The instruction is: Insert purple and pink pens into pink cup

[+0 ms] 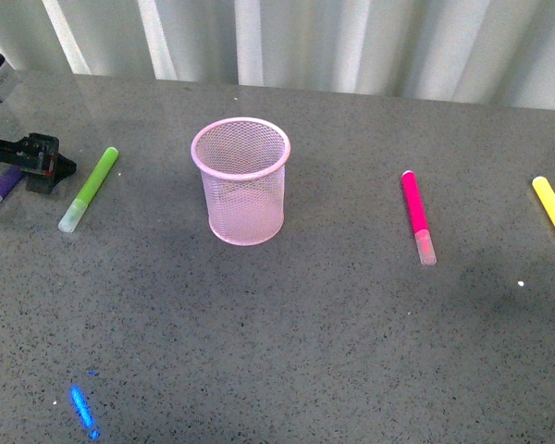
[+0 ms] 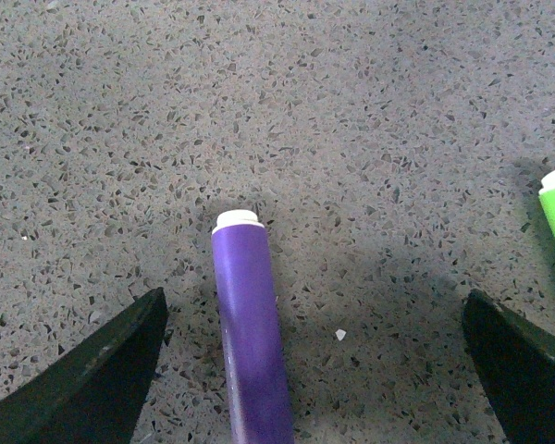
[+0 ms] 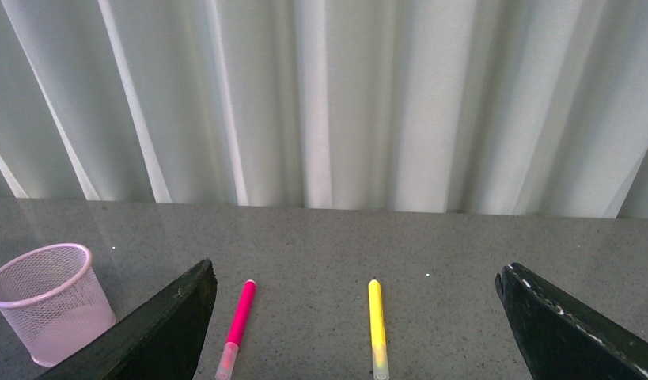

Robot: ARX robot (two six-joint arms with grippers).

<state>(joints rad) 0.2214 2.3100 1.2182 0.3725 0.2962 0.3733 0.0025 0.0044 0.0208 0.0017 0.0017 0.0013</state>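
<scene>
At the far left of the bench [image 1: 305,324] the left pincer [image 1: 39,163] sat low over the far end of the purple pen [image 1: 4,185], which lay flat and slanted, its clear cap toward the robot. In the left wrist view the pincer [image 2: 314,298] was spread wide and held nothing. The purple pen [image 2: 250,324] lay on the bench between the two black fingers [image 2: 92,370], nearer one of them and touching neither, with its white butt end showing.

Just right of the pincer lay the green marker [image 1: 90,188], slanted the same way, cap end nearest the robot, and touching nothing.

The cup [image 1: 245,185] stood upright left of centre, empty, and well apart from every pen.

Right of centre the pink pen [image 1: 416,215] lay flat on the bench, well apart from the cup, with its pale cap toward the robot. The yellow marker [image 1: 553,211] lay at the right edge, partly cut off by the frame.

The right pincer [image 3: 356,271] showed only in its own wrist view. It was spread wide and empty, up off the bench, with the pink pen and the yellow marker lying between its fingers [image 3: 154,332] in the picture. A pale curtain [image 3: 320,103] hung behind the bench
</scene>
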